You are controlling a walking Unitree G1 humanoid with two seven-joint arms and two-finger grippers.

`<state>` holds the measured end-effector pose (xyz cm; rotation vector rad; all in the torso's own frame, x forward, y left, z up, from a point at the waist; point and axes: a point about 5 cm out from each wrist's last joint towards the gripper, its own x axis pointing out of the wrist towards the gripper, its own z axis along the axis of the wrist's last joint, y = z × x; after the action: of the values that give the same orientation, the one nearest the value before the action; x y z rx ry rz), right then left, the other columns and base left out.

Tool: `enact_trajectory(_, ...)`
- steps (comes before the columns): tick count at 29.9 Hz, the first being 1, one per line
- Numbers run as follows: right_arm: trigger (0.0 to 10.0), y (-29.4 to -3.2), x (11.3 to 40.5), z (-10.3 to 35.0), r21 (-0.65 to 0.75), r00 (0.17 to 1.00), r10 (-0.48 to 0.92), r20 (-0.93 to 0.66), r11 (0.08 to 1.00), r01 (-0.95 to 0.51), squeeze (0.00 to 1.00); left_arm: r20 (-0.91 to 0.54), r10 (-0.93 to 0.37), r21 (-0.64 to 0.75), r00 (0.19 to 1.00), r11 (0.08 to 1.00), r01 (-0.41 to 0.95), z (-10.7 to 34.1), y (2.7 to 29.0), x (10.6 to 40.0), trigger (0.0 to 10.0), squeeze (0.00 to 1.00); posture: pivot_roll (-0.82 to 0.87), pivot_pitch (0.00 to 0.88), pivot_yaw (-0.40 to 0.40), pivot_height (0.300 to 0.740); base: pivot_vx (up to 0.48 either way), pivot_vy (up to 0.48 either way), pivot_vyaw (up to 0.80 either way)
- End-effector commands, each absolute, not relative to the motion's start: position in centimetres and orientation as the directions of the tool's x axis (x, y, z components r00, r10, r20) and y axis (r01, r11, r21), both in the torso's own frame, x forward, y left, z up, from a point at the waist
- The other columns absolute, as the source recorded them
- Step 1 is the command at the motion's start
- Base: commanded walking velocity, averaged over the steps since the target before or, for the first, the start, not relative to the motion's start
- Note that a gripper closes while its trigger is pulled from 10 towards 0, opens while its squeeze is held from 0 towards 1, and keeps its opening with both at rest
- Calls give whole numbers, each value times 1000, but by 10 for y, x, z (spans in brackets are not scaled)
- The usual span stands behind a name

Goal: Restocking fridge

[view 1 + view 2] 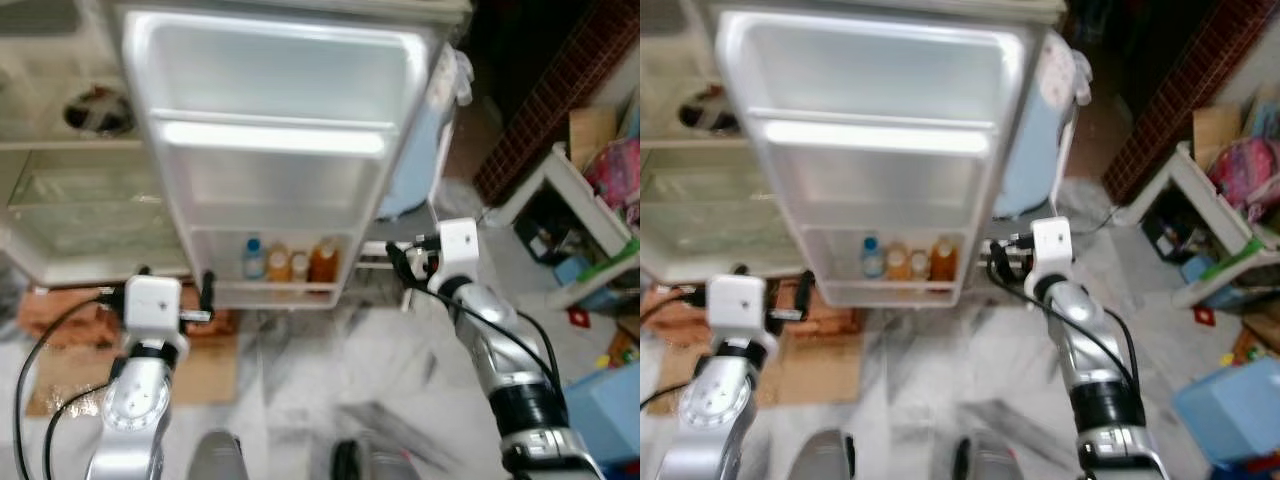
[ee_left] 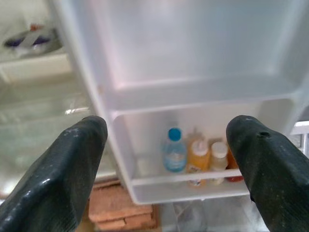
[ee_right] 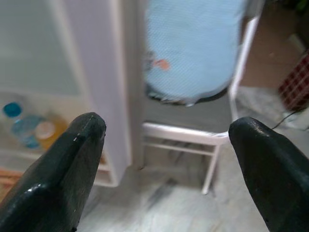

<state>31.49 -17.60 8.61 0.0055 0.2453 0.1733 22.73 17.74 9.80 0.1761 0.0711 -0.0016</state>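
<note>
we face the open fridge door [image 1: 270, 150]; four bottles [image 1: 290, 262] sit in its bottom shelf, upper shelves bare. our left gripper [image 2: 169, 159] and right gripper [image 3: 164, 159] hover spread wide, holding nothing, so restocking looks barely begun.

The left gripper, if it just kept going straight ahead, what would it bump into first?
Probably the bottles in the lowest shelf of the open fridge door; the open left gripper points straight at them, though depth is unclear.

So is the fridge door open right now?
Open. The fridge door is swung out, inner shelves facing the camera, with bottles standing upright in its bottom rack.
</note>
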Motion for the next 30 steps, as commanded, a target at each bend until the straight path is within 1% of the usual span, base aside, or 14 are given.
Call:
enact_trajectory(1,10000,-169,322,94,41,963,183,-200,983,-179,0,-73,42,201,996,979,-27,98,188,227,10000,0,100,140,-89,740,0,0,794)
enact_trajectory(8,10000,-163,324,100,35,968,203,-146,979,-199,0,-74,60,216,995,975,-43,98,191,230,10000,0,100,141,-88,740,0,0,788)
enact_trajectory(13,10000,-167,325,103,35,978,168,-122,986,-165,0,-73,59,219,996,975,-41,97,191,229,10000,0,98,146,-90,740,0,0,0)
enact_trajectory(16,10000,-170,328,108,33,986,135,-96,991,-133,0,-73,58,220,996,975,-41,97,191,229,10000,0,98,147,-90,740,349,0,0)
enact_trajectory(19,10000,-170,329,110,29,987,134,-84,991,-132,0,-73,68,224,995,973,-50,97,193,229,10000,0,98,147,-90,740,373,0,0)
enact_trajectory(21,10000,-170,330,110,23,986,141,-88,990,-139,0,-72,78,227,994,972,-60,97,194,230,10000,0,97,146,-93,740,382,-274,0)
enact_trajectory(26,10000,-167,330,104,48,967,218,-129,976,-214,0,-74,83,227,994,972,-64,97,194,231,10000,0,97,145,-93,740,337,-338,0)
enact_trajectory(30,10000,-156,324,96,87,903,388,-184,921,-379,0,-75,85,226,994,972,-66,96,194,231,10000,0,99,141,-96,740,323,-352,0)
